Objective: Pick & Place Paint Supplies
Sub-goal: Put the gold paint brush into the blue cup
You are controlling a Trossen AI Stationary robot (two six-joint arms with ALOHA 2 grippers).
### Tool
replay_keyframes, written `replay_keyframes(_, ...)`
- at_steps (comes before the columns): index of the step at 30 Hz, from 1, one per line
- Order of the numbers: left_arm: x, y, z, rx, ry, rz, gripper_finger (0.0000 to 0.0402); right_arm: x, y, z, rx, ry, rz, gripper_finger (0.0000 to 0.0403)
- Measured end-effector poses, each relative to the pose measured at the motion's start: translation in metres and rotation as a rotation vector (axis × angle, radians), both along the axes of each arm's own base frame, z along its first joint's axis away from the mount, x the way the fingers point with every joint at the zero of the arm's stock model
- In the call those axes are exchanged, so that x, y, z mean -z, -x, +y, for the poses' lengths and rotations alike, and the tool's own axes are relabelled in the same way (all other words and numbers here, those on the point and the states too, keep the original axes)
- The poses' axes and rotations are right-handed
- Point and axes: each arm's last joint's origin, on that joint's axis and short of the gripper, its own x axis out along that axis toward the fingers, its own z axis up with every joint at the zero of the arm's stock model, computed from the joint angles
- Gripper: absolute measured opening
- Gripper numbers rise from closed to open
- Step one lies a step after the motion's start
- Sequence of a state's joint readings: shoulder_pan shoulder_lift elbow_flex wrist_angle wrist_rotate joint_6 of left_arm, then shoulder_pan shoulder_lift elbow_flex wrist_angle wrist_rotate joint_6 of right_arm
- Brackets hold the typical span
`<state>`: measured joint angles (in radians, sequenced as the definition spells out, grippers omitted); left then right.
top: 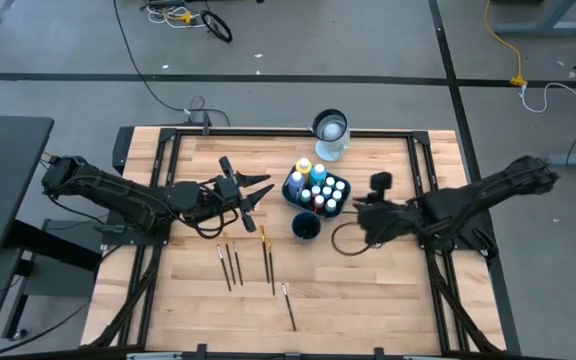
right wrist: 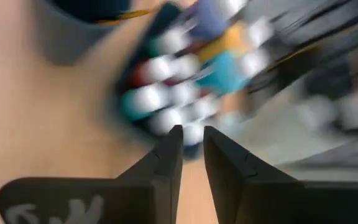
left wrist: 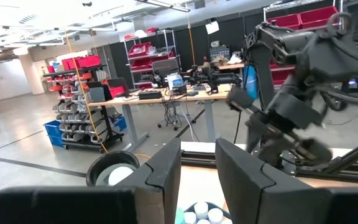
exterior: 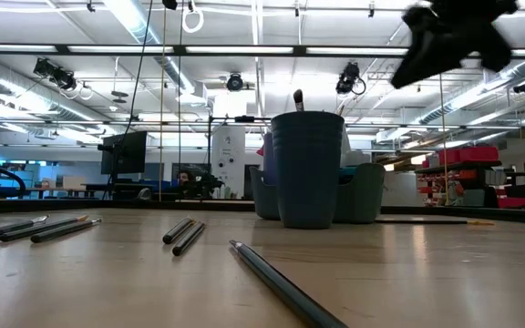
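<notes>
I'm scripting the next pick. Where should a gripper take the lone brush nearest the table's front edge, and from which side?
Grip the brush at mid-handle, coming straight down from above. It lies flat on the table, apart from the other brushes, so fingers probably fit either side of the thin shaft, set across its length.

Grey concrete floor (top: 368, 40), ceiling strip lights (exterior: 135, 14), red-bin shelving (left wrist: 79, 81).
</notes>
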<state>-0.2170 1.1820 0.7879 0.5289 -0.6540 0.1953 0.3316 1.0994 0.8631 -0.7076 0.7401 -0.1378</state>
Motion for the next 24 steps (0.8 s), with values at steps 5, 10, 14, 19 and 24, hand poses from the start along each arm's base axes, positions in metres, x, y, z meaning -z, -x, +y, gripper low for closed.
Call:
replay_keyframes(5,0.0,0.0,0.0,0.0,0.0,-0.001,0.0109,0.001,0.023,-0.003,0.16,-0.449,-0.001,0.0068)
replay_keyframes(10,0.0,0.0,0.0,0.0,0.001,-0.001,0.0109,0.023,0.034,-0.003,0.238,-0.588,0.174,0.0068)
replay_keyframes(14,0.0,0.0,0.0,0.005,0.012,-0.007,0.0109,0.046,0.039,-0.009,0.301,-0.603,0.236,0.0074)
replay_keyframes(19,0.0,0.0,0.0,0.007,0.031,-0.015,0.0109,0.069,0.045,-0.023,0.393,-0.574,0.259,0.0109)
replay_keyframes(24,0.0,0.0,0.0,0.008,0.037,-0.018,0.0109,0.082,0.049,-0.035,0.489,-0.589,0.273,0.0159)
